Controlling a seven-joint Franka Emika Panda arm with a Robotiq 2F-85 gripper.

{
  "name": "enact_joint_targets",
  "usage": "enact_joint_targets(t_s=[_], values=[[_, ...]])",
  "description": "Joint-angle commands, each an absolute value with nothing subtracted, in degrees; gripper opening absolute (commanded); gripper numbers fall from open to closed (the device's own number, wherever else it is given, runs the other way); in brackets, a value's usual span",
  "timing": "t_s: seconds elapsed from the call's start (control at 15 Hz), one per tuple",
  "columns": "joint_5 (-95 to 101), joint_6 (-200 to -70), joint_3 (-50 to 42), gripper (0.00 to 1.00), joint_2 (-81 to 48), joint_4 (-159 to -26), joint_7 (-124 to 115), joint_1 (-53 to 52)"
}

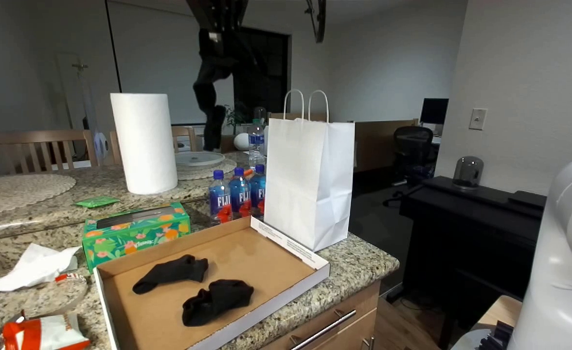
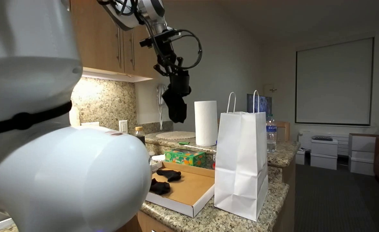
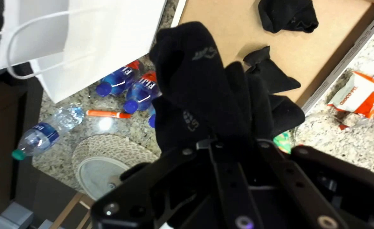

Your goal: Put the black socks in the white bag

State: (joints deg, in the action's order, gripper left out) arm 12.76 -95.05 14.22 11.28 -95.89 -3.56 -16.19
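Note:
My gripper (image 2: 179,75) is high above the counter. It is shut on a black sock (image 2: 176,106) that hangs down in both exterior views (image 1: 210,107). In the wrist view the bunched sock (image 3: 196,73) fills the middle, in front of the jaws (image 3: 238,141), and hides the fingertips. Two more black socks (image 1: 175,273) (image 1: 218,300) lie apart in a shallow cardboard box (image 1: 271,248). The white paper bag (image 1: 293,180) stands upright beside the box, handles up. In the wrist view the bag (image 3: 117,35) is at upper left, apart from the held sock.
Several blue-capped bottles (image 1: 240,192) stand behind the bag and box. A tissue box (image 1: 137,231) borders the box. A tall paper towel roll (image 1: 144,143) and a clear bottle (image 1: 256,146) stand on the raised ledge. A snack wrapper (image 1: 47,333) lies at the front.

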Motion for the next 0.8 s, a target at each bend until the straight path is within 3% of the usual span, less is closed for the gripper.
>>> enact_joint_targets(t_s=[0.0, 0.73], values=[[15.2, -90.2, 14.8, 0.08, 11.4, -88.5, -4.5, -13.7], [6.3, -85.0, 4.2, 0.08, 13.7, -76.1, -13.1, -4.9]])
